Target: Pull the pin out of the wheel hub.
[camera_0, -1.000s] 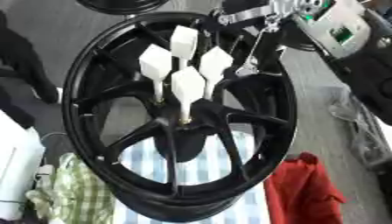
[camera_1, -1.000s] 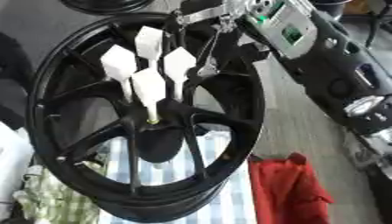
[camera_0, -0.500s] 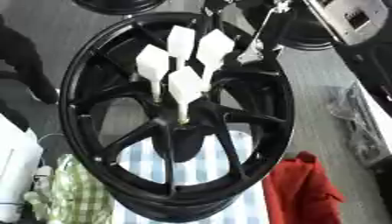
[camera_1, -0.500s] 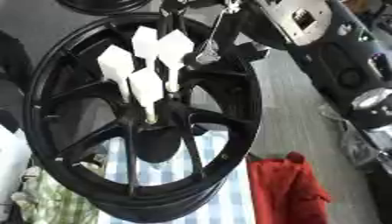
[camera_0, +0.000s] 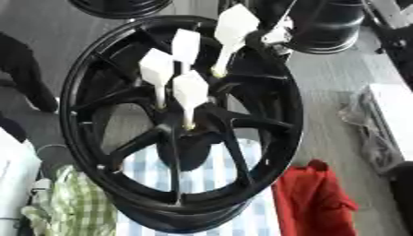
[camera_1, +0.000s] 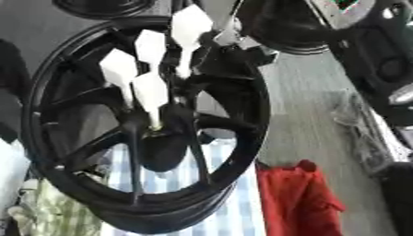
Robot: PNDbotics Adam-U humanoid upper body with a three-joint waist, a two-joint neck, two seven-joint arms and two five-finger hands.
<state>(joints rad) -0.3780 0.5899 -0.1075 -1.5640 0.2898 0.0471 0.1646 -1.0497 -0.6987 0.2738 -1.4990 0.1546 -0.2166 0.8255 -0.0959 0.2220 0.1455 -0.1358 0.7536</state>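
A big black spoked wheel (camera_0: pixel 97 83) stands tilted on the table, its hub (camera_0: pixel 187 131) near the middle. Three white pins (camera_0: pixel 191 90) with blocky heads stick up from the hub. A further white pin (camera_0: pixel 235 25) is raised up and to the right of them, its brass tip (camera_0: pixel 216 71) off the hub, over a spoke. My right hand (camera_0: pixel 270 32) comes down from the upper right, blurred, with its dark fingers closed on this pin just below the head. The left hand does not show.
A blue-and-white checked cloth (camera_0: pixel 202 179) lies under the wheel. A red cloth (camera_0: pixel 315 203) is at the lower right and a green checked cloth (camera_0: pixel 73 207) at the lower left. More black wheels (camera_0: pixel 327 27) stand at the back; a white object (camera_0: pixel 391 110) lies right.
The right hand has lifted one pin up and to the right, away from the other three; its tip has left the hub. The whole picture has also shifted.
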